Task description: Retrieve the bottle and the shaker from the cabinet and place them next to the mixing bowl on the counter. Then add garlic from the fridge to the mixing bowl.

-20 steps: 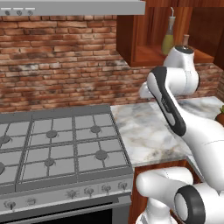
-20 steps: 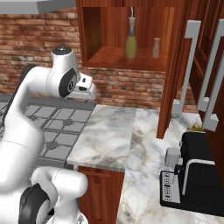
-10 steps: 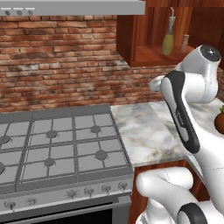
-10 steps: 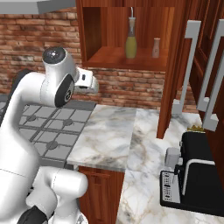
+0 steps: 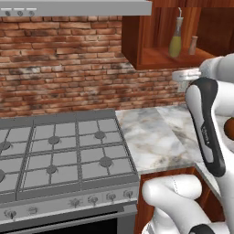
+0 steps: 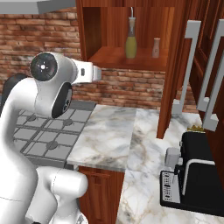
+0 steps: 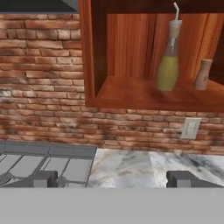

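Two things wait on the open cabinet shelf ahead of and above the hand [image 7: 112, 178]: the bottle [image 7: 168, 61], up and right of its line, and the shaker [image 7: 203, 74] further right. Its fingers stand wide apart, holding nothing. Tall, narrow-necked and probably smooth glass, the bottle looks bottom-heavy, so gripping its broad lower body seems safest.

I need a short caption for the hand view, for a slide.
Open cabinet above a brick wall, holding a bottle with a shaker beside it.
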Robot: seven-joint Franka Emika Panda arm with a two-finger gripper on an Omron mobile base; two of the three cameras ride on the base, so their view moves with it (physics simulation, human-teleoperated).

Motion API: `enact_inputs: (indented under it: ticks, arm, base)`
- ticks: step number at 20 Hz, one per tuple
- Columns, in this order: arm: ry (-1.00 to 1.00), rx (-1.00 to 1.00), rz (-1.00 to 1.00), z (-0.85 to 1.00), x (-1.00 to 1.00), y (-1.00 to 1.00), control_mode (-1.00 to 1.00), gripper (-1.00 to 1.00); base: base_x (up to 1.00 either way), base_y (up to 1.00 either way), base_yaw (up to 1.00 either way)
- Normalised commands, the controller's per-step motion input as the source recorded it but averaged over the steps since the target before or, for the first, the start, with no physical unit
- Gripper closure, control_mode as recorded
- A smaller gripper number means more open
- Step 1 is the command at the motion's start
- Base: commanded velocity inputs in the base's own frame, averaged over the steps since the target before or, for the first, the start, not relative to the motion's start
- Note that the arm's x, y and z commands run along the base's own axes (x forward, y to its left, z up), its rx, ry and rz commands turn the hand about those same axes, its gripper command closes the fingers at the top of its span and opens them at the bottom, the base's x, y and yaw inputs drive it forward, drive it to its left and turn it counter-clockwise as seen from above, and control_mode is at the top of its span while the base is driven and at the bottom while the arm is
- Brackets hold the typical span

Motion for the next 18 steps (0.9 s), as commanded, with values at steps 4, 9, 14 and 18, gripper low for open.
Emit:
enact_inputs:
  ticks: [4,9,14,18]
  arm:
    - [-0.25,0.00,0.00,0.67,-0.31,-0.31,-1.00,-1.00]
    - [-0.18,0.00,-0.05,0.76,-0.18,-0.38,-1.00,-1.00]
    - [-0.15,0.00,-0.03,0.58,-0.09,-0.35,-1.00,-1.00]
    - [-0.10,0.00,-0.03,0.30,0.00,-0.22,-1.00,-1.00]
  base:
    - [0.00,0.00,0.00]
    - [0.00,0.00,0.00]
    - [0.00,0.00,0.00]
    - [0.00,0.00,0.00]
